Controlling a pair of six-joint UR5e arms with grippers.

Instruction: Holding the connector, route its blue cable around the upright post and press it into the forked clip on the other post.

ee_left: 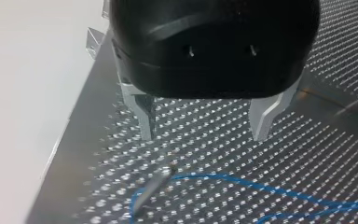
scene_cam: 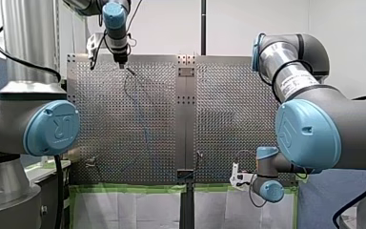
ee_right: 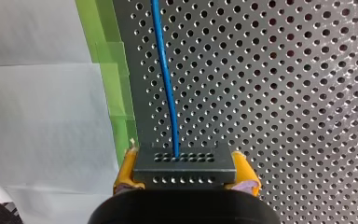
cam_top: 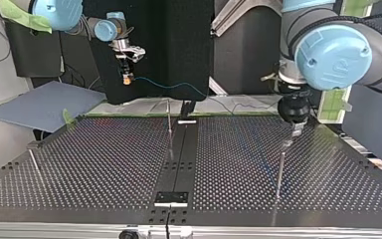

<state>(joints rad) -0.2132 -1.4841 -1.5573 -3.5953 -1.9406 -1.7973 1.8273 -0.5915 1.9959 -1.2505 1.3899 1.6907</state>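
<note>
Grey connector (ee_right: 184, 163) in right pincer (ee_right: 185, 171), blue cable (ee_right: 165, 79) bending beside metal post (ee_left: 151, 186)

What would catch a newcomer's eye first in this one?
The bright blue cable running out of the grey connector, which my right tool clamps between yellow pads at the edge of the perforated table. Next, my left tool hangs open above the table, a thin post with the cable beside it just ahead.

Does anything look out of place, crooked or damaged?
Nothing stands out. The connector sits square in my right gripper, its blue cable runs smoothly, and my left gripper hangs over the table, jaws open.
</note>
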